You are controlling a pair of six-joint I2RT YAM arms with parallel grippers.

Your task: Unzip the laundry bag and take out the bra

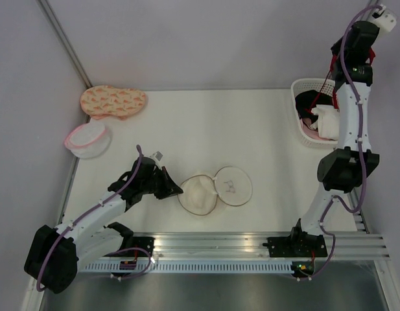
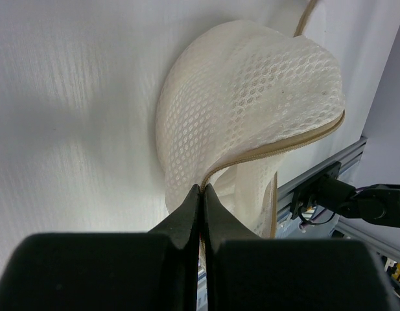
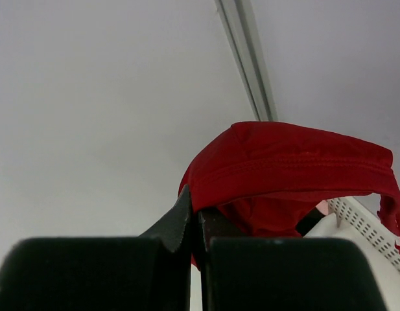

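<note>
Left tool [image 2: 201, 191]: clamped on laundry bag [image 2: 251, 103] at its zip edge, near centre.
Right tool [image 3: 197, 217]: clamped on bra [image 3: 284, 162], raised far right.

The laundry bag's [image 2: 251, 110] rim sits between the left gripper's [image 2: 201, 189] jaws. The bra [image 3: 287, 168] sits between the right gripper's [image 3: 197, 217] jaws, above the basket [image 1: 305, 81].

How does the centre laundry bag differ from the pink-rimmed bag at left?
The laundry bag lies open in two halves; the pink-rimmed bag sits as one dome, apparently shut. The laundry bag's zip rim is brown, the other bag's pink. The left gripper pinches the laundry bag; nothing touches the pink-rimmed bag. Both are round white mesh.
</note>
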